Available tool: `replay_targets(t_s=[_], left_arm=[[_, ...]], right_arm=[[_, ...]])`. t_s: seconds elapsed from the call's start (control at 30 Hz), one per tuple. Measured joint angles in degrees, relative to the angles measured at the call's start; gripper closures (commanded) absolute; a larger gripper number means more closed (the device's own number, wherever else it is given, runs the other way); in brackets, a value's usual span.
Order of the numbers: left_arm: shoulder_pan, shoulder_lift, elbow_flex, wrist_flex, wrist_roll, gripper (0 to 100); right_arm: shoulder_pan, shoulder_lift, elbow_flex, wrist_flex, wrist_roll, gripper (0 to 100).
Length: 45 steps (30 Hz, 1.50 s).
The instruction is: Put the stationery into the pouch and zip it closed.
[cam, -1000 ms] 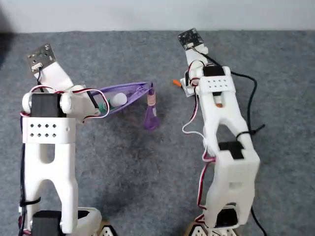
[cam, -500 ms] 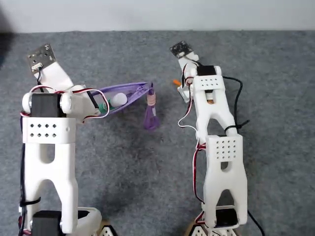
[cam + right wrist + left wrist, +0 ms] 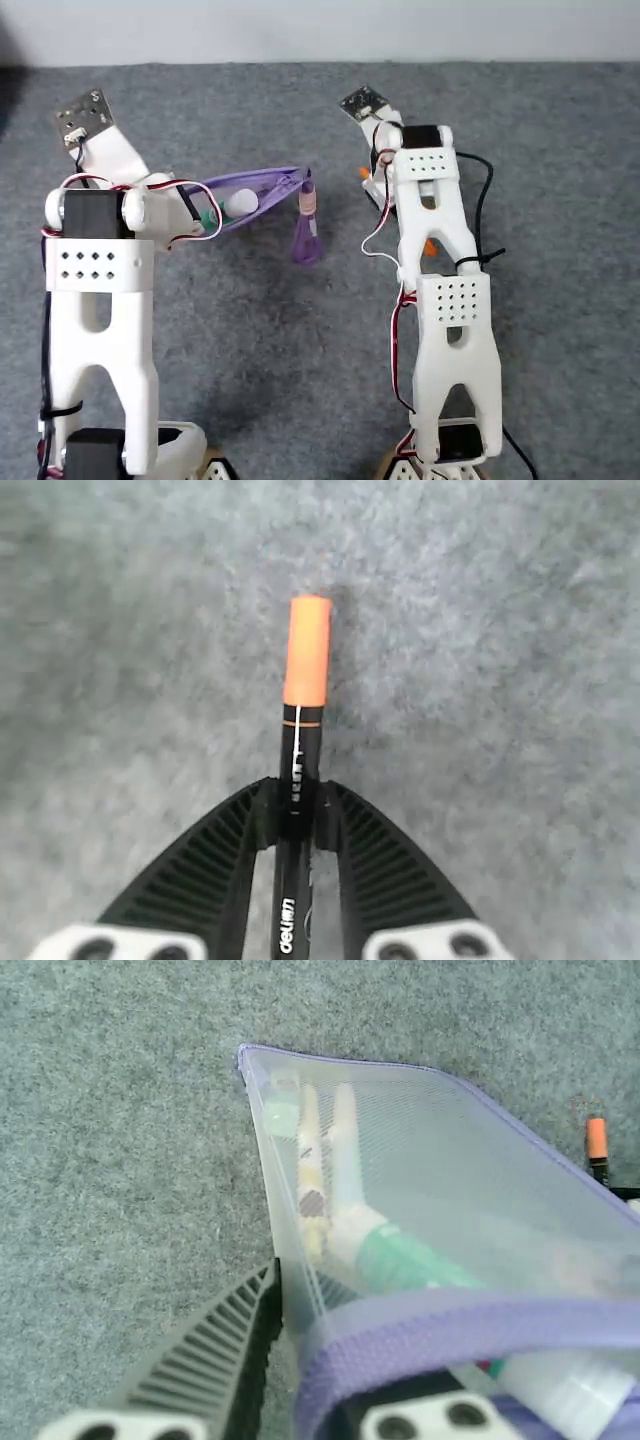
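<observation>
Left gripper is clamped on the pouch, right at its purple zip edge. One ribbed finger is outside the mesh wall, the other is under the purple band. From the high view, the pouch runs from that gripper out toward the middle of the grey mat, standing on edge. The mouth looks open at the gripper end, with white and green bits showing in it.

Inside, through the mesh: two pale pens side by side with their tips in the far corner. A green cap sits nearer the gripper, with a white piece below it near the zip band.

A purple piece with a pink band sits at the pouch's far end, touching it. Can't tell what it is.

Right gripper is closed on a black pen, fingers pinching the barrel about a cap's length behind the orange cap, with the cap sticking out ahead of the fingertips. The cap is low over the mat. Can't tell if it touches.

High view: the right gripper is beside the pouch's far end but apart from it. The pen's orange tip is on the side nearest the pouch. The pen is outside the pouch, and it also shows past the pouch edge from the left wrist.
</observation>
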Motion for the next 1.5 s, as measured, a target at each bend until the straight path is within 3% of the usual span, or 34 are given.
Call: replay_targets(t_s=[0.17,0.4,0.7,0.9,1.23,1.5], left_arm=[[0.0,0.0,0.0,0.0,0.0,99],[0.0,0.0,0.0,0.0,0.0,99],[0.0,0.0,0.0,0.0,0.0,99],[0.0,0.0,0.0,0.0,0.0,99],[0.0,0.0,0.0,0.0,0.0,99],[0.0,0.0,0.0,0.0,0.0,99]], right_arm=[[0.0,-0.3,-12.1,13.3,-3.9,99.1],[1.5,-8.3,-17.8,14.2,-5.9,99.1],[0.4,-33.1,3.0,14.2,-11.3,99.1],[-6.5,-48.9,16.5,14.2,-19.6,99.1],[-20.7,-61.2,17.3,13.5,-33.1,99.1],[-28.4,-62.5,17.3,-1.6,-40.6,99.1]])
